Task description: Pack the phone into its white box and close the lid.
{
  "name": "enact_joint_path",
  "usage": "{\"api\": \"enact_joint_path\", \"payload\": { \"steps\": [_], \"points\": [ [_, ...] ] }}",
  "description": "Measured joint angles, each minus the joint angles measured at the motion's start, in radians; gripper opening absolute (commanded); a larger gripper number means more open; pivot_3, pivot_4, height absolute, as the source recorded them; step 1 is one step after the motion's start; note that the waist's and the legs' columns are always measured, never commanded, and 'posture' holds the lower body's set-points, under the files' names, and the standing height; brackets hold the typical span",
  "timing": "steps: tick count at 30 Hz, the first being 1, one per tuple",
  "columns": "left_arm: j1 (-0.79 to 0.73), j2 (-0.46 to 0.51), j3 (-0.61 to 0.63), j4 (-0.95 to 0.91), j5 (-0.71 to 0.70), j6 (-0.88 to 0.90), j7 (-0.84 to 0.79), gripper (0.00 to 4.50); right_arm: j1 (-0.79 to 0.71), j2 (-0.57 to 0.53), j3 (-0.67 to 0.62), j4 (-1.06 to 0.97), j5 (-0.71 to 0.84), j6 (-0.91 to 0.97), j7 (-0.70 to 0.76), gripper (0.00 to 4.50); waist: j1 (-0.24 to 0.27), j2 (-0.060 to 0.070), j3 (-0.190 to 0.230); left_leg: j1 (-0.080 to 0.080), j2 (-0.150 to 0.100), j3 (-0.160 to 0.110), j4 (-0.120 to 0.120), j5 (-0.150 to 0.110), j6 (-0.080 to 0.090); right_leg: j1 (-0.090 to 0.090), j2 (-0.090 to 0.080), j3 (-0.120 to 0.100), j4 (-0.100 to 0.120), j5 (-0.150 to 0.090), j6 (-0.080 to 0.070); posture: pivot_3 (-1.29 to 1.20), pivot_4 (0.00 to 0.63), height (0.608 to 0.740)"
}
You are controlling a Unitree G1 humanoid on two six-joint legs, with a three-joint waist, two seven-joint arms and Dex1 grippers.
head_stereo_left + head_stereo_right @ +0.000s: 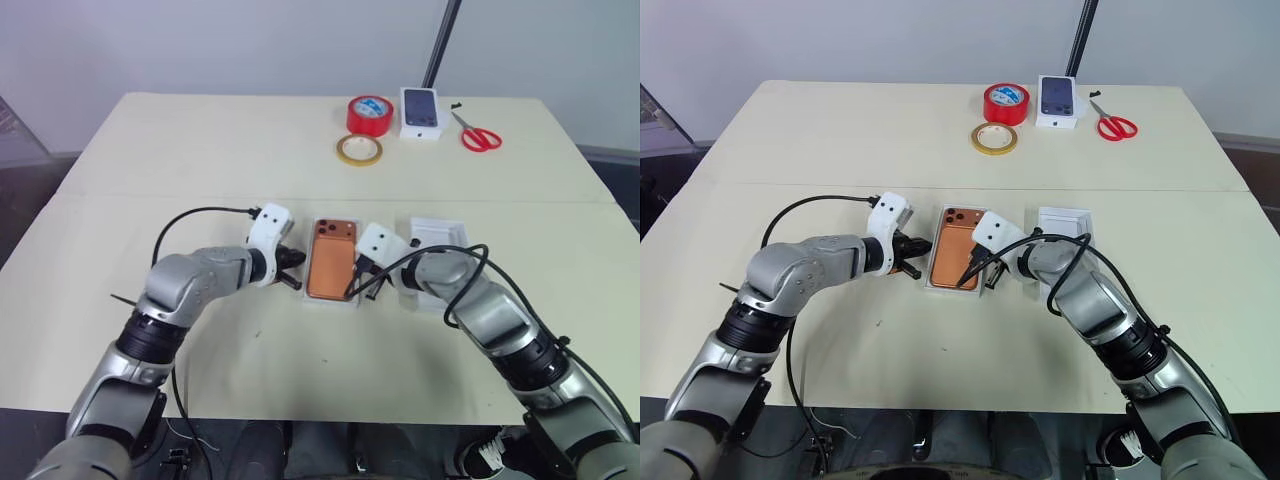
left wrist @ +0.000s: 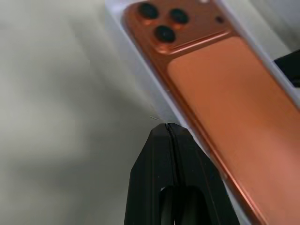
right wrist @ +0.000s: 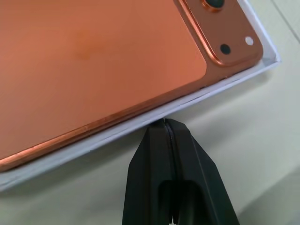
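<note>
Left claw and right claw pinched empty, angled down flanking shallow white box holding flat copper-orange phone, cream counter, grey wall behind.

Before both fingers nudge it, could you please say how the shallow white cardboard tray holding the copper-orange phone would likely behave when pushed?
The shallow white cardboard tray would probably slide flat, being low and wide. Its thin rim may flex. The copper-orange phone likely steadies it.

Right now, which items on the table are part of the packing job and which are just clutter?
Job:
- phone, lying in the white box
- lid, beside the box, not yet on

Lying about, at the far edge:
- red tape roll
- yellow tape roll
- printed phone box
- red scissors
</note>
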Motion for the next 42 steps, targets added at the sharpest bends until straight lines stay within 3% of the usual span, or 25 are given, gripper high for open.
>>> {"api": "enact_joint_path", "payload": {
  "steps": [5,15,25,28,32,37,42],
  "points": [
    [-0.029,-0.059,-0.037,0.035,0.087,0.01,-0.063,0.03,0.006,-0.036,0.0,-0.014,-0.02,0.015,0.012,0.0,0.01,0.0,0.0,0.0,-0.001,0.0,0.001,0.0,0.0,0.001,0.0,-0.001,0.0,0.0,0.0,0.0,0.15,0.717],
    [-0.093,-0.284,-0.103,0.131,0.215,0.011,-0.143,0.03,0.189,-0.245,-0.14,-0.192,-0.01,0.101,0.077,0.0,0.026,0.0,0.0,0.0,-0.002,-0.001,0.003,-0.002,0.003,0.003,-0.001,-0.001,-0.001,0.0,0.001,0.0,0.15,0.717],
    [-0.093,-0.354,-0.116,0.143,0.239,0.035,-0.211,0.03,0.303,-0.348,-0.244,-0.265,0.024,0.126,0.115,0.0,0.024,0.0,0.0,0.0,-0.001,0.0,0.003,-0.002,0.003,0.003,0.0,-0.001,0.0,0.0,0.001,0.0,0.15,0.717],
    [-0.078,-0.328,-0.098,0.116,0.233,0.055,-0.236,0.0,0.315,-0.374,-0.31,-0.299,0.08,0.135,0.165,0.82,0.021,0.001,0.0,0.0,0.0,0.0,0.003,-0.002,0.003,0.002,0.0,-0.001,0.0,0.0,0.001,0.0,0.15,0.717],
    [-0.021,-0.247,-0.042,0.03,0.218,0.071,-0.25,0.0,0.322,-0.427,-0.442,-0.35,0.192,0.187,0.25,2.88,0.011,0.002,0.001,0.001,0.001,0.0,0.002,-0.002,0.003,0.003,0.001,0.0,0.0,0.0,0.001,0.0,0.15,0.717],
    [0.073,-0.102,0.013,-0.083,0.227,-0.008,-0.303,0.0,0.252,-0.433,-0.495,-0.338,0.26,0.297,0.252,2.88,0.001,0.002,0.001,0.001,0.001,0.0,0.002,-0.002,0.003,0.003,0.0,0.0,0.0,0.0,0.0,0.0,0.15,0.717],
    [0.234,0.064,0.003,-0.242,0.297,-0.334,-0.466,0.0,0.141,-0.341,-0.436,-0.177,0.262,0.425,0.145,2.88,0.001,0.003,0.001,0.001,0.001,0.001,0.001,-0.001,0.002,0.002,-0.002,0.001,-0.001,0.0,0.0,0.0,0.15,0.717]
  ]
}}
